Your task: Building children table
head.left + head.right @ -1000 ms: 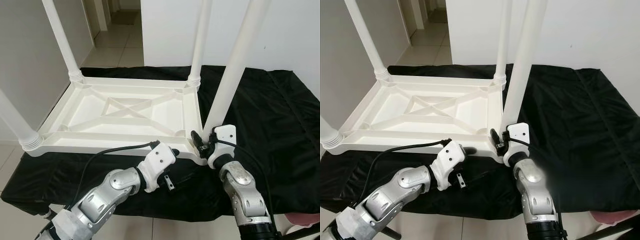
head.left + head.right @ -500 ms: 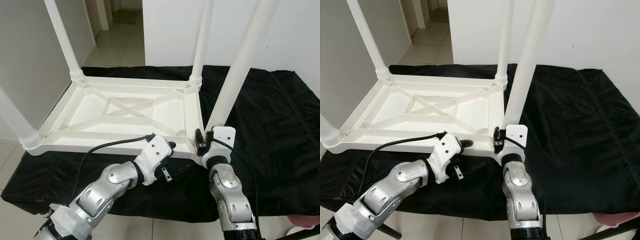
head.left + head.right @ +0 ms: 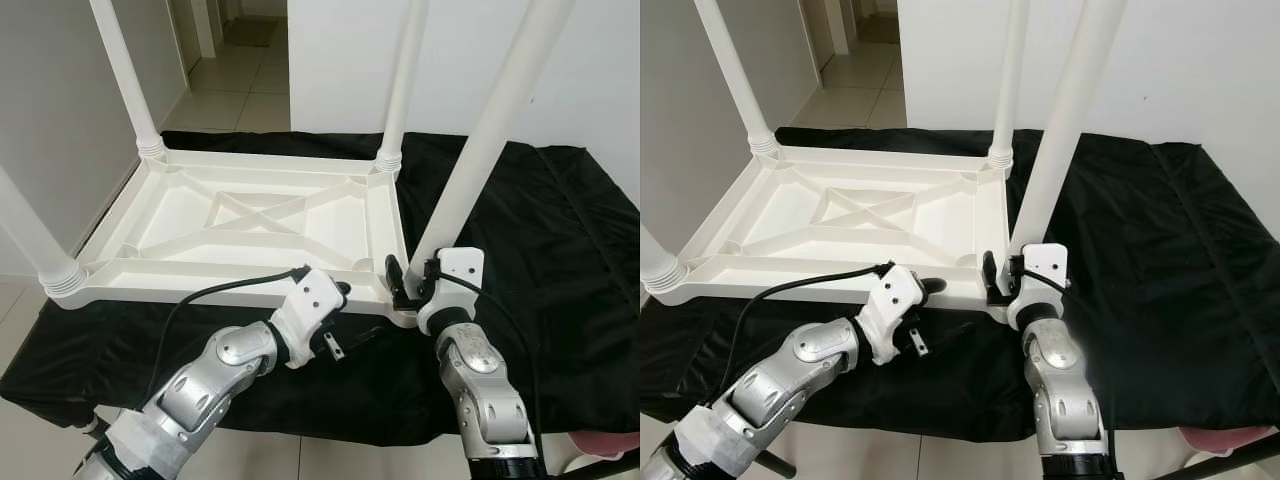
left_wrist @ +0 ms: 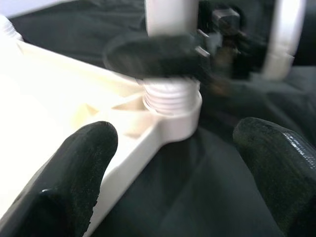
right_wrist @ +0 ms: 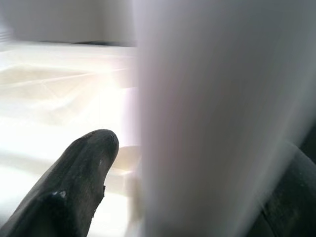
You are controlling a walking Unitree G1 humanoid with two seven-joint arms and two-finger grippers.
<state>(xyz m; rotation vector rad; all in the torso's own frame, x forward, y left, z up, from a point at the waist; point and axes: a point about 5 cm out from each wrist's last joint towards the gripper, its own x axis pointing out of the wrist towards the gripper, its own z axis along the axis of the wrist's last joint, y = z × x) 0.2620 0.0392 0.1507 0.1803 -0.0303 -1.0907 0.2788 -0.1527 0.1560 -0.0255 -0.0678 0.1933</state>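
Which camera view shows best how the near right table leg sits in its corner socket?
The left wrist view: its threaded foot sits in the corner socket, seen between the open left pincer's fingers. The eye views show only part of the leg with the right pincer around its base, hiding the joint. The right wrist view gives a blurred white shaft.

All four white legs run off the top or left edge of the head views, their ends unseen. In the right wrist view the near leg is a pale blur — one of the fingers shows, the other hides behind it. The socket reads fairly clear in the left wrist view.
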